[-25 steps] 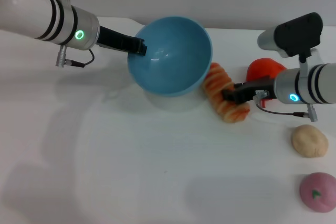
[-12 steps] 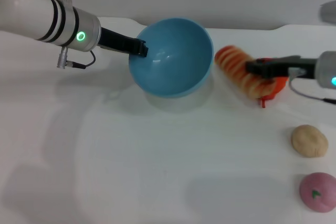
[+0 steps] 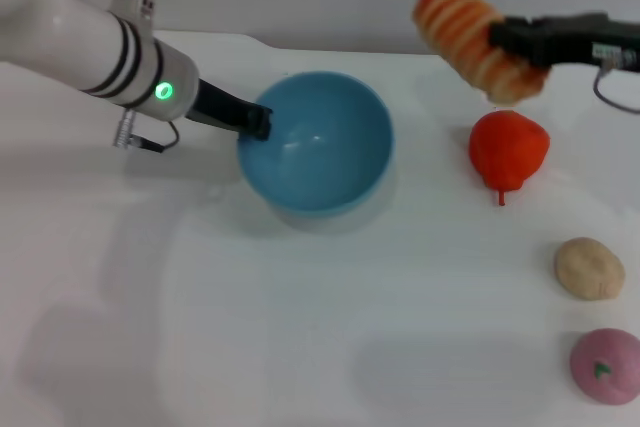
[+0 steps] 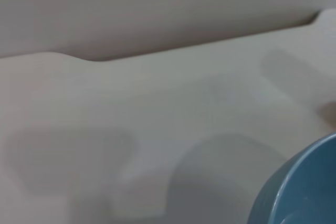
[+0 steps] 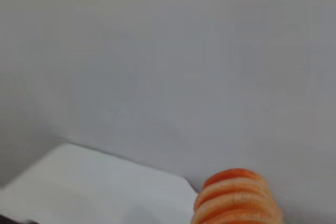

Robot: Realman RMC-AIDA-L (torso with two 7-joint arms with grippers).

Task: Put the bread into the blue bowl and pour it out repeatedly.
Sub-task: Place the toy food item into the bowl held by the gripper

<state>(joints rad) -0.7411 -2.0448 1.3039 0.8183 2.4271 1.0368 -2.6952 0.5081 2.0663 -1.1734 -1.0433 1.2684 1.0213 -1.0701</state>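
The bread (image 3: 470, 35), a long ridged loaf striped orange and cream, hangs high above the table at the back right, with my right gripper (image 3: 502, 40) shut on it. Its striped end also shows in the right wrist view (image 5: 237, 199). The blue bowl (image 3: 318, 142) rests on the white table left of centre, tipped only slightly, its glossy inside empty. My left gripper (image 3: 256, 122) is shut on the bowl's left rim. A part of the bowl's rim (image 4: 296, 187) appears in the left wrist view.
A red-orange pear-like fruit (image 3: 508, 150) lies right of the bowl. A small round beige bun (image 3: 589, 268) and a pink round item (image 3: 606, 366) lie at the right front. The table's back edge (image 3: 330, 47) meets a grey wall.
My right gripper has lifted the bread off the table, up and toward the back right. My left gripper has lowered the bowl from a tilt to nearly level.
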